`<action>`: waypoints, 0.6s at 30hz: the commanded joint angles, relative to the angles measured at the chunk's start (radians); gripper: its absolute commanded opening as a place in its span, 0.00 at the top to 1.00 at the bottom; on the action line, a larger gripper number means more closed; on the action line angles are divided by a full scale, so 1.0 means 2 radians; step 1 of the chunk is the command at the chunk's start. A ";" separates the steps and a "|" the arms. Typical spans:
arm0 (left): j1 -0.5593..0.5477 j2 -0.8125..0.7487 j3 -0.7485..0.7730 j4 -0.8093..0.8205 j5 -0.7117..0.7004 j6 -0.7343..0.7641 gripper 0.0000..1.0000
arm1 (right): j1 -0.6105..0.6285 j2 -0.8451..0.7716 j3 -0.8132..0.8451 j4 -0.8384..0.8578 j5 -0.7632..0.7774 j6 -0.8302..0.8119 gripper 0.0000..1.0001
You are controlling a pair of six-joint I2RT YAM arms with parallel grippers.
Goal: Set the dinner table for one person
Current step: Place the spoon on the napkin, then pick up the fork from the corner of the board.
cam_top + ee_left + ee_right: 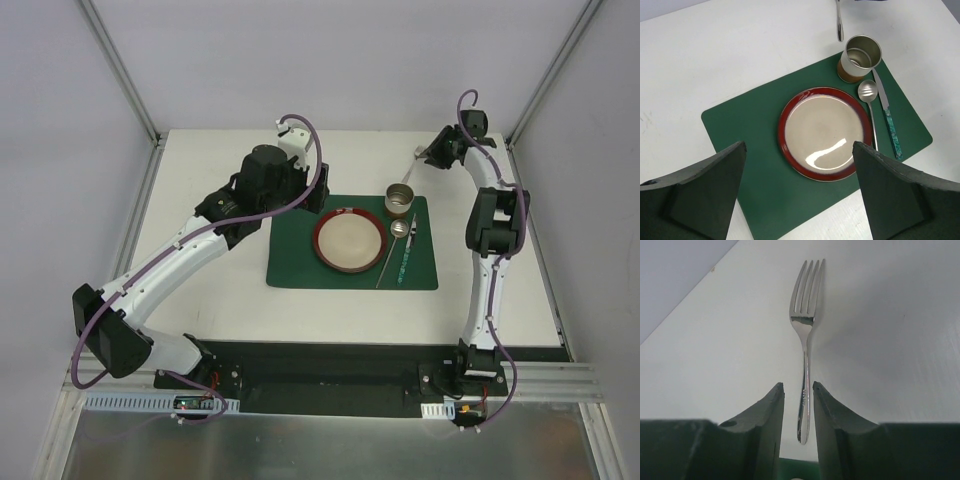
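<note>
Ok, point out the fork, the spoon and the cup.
fork (805, 365), right wrist view, on the middle of its handle.
spoon (868, 91), left wrist view, on its bowl.
cup (863, 56), left wrist view, inside its open mouth.

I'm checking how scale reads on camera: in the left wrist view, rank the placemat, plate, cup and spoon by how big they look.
1. green placemat, largest
2. red-rimmed plate
3. metal cup and spoon: unsure. The spoon runs longer but is thin, and the cup looks bulkier.
</note>
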 commanded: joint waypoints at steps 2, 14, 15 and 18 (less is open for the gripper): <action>0.007 -0.003 0.000 -0.003 0.027 -0.029 0.14 | -0.005 0.035 0.028 0.018 -0.029 0.035 0.67; 0.005 -0.006 0.006 -0.015 0.060 -0.054 0.17 | -0.013 0.096 0.070 0.043 -0.048 0.071 0.66; 0.006 -0.006 0.006 -0.016 0.060 -0.054 0.17 | -0.014 0.107 0.074 0.043 -0.050 0.078 0.66; 0.005 -0.004 0.007 -0.020 0.060 -0.060 0.18 | -0.015 0.116 0.079 0.053 -0.055 0.091 0.66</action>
